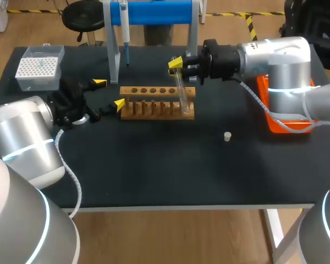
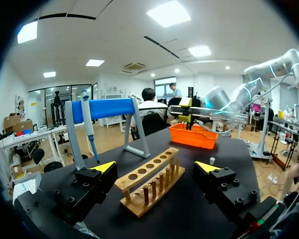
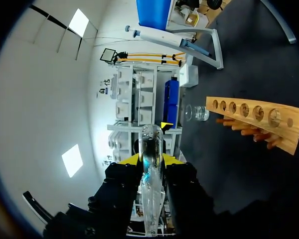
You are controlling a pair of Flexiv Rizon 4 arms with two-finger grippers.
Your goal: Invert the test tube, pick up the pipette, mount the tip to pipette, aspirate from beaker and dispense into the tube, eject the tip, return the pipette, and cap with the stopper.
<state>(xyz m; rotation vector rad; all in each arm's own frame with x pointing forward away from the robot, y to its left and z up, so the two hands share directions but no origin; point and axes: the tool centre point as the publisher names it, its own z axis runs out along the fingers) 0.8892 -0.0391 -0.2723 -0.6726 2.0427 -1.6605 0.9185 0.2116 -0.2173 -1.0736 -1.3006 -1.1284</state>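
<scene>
My right gripper [image 1: 176, 65] is shut on a clear test tube [image 1: 181, 91], which hangs tilted with its lower end at the right end of the wooden rack [image 1: 157, 102]. In the right wrist view the test tube [image 3: 152, 184] runs between the fingers of the right gripper [image 3: 152, 162], with the rack [image 3: 256, 119] and a glass beaker [image 3: 197, 113] ahead. My left gripper [image 1: 110, 93] stands open just left of the rack. The pipette [image 1: 125, 27] hangs on the blue stand. A white tip box [image 1: 39, 67] sits at the back left. A small stopper [image 1: 227, 136] lies on the mat.
An orange tray [image 1: 280, 110] stands at the right under my right arm. From the left wrist, the rack [image 2: 149, 181] lies ahead of the open left gripper [image 2: 155, 167], with the orange tray [image 2: 192, 135] and stopper [image 2: 212, 160] beyond.
</scene>
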